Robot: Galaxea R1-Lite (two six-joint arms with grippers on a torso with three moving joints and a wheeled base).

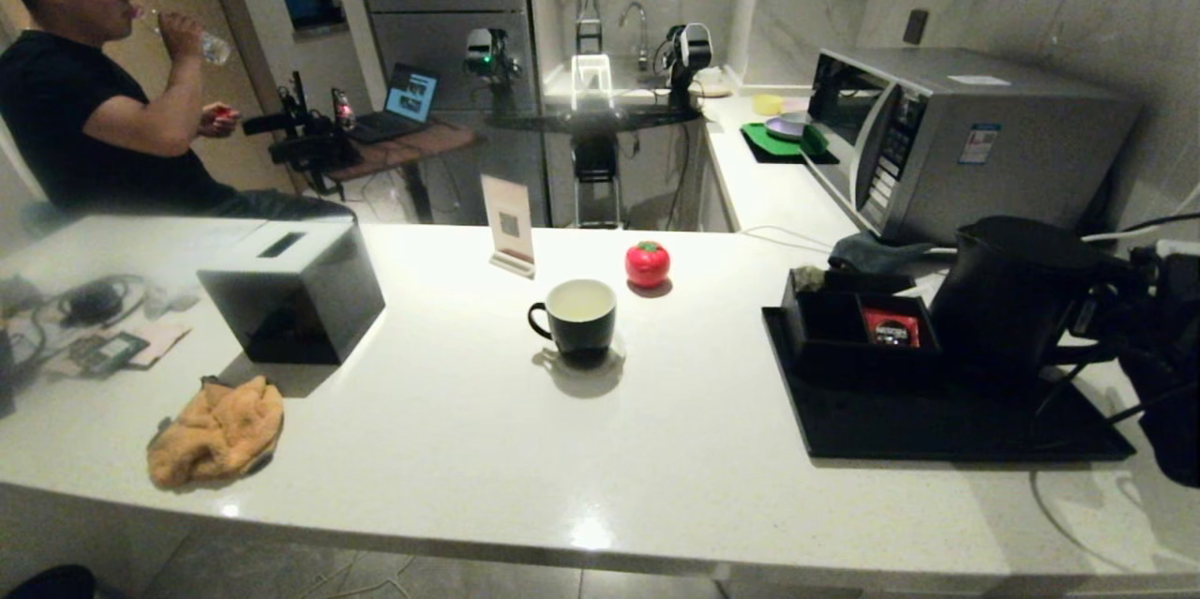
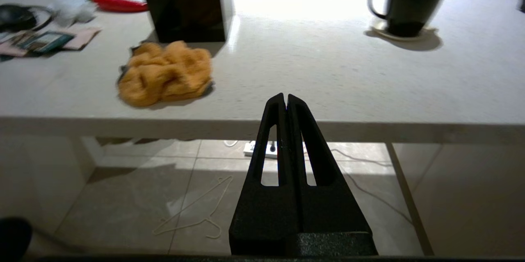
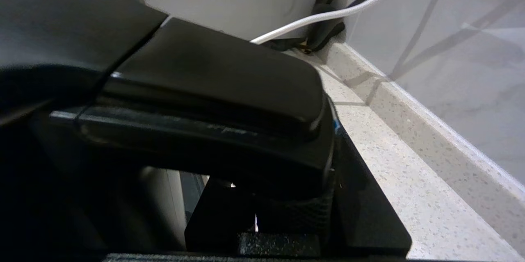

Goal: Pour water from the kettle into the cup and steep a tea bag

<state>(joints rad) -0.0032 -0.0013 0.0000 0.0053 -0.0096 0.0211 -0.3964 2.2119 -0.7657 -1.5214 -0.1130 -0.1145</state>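
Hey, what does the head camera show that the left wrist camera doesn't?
Only the head view shows the kettle on the black tray, the right hand at its handle, the red tomato-shaped object, the microwave and a man drinking.
Only the left wrist view shows the left hand, shut, held out level in front of the counter edge over the floor, and a wire hanger down there.
Both show the cup, the orange cloth and the black box.

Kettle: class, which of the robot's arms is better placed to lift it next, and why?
Right. The right gripper sits at the kettle handle, while the left gripper is held shut in front of the counter edge, far away.
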